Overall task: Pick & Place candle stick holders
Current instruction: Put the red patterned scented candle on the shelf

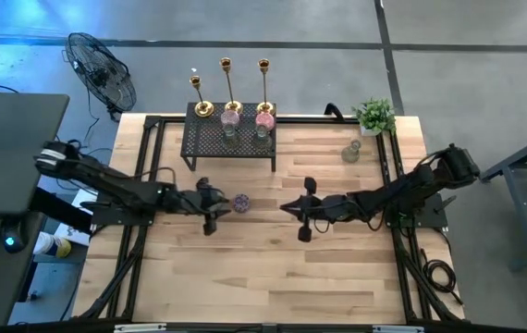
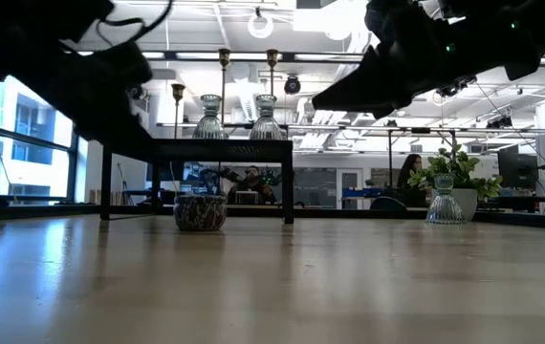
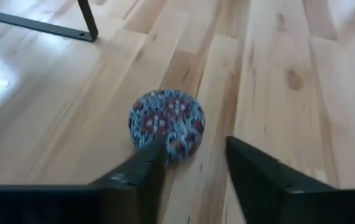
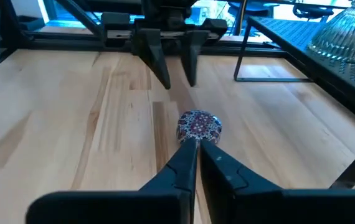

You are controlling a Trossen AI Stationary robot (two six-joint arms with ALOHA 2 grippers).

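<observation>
A small squat round holder with a purple-and-blue speckled pattern (image 1: 241,202) rests on its base on the table, also in the low view (image 2: 200,212). My left gripper (image 3: 193,148) is open just left of it (image 1: 221,200), fingers apart and short of the holder (image 3: 167,121). My right gripper (image 4: 196,148) is shut and empty, to the holder's right (image 1: 287,207), pointing at it (image 4: 199,126). Three gold candlesticks (image 1: 226,88) stand by the far edge of the black mesh rack (image 1: 208,148), with small holders (image 1: 231,117) on it. A pale green holder (image 1: 351,152) stands on the table.
A small potted plant (image 1: 374,116) stands at the far right corner. The rack's legs (image 2: 107,182) stand on the far half of the table. A black frame (image 1: 145,166) runs along the table's sides. A fan (image 1: 102,69) stands beyond the far left corner.
</observation>
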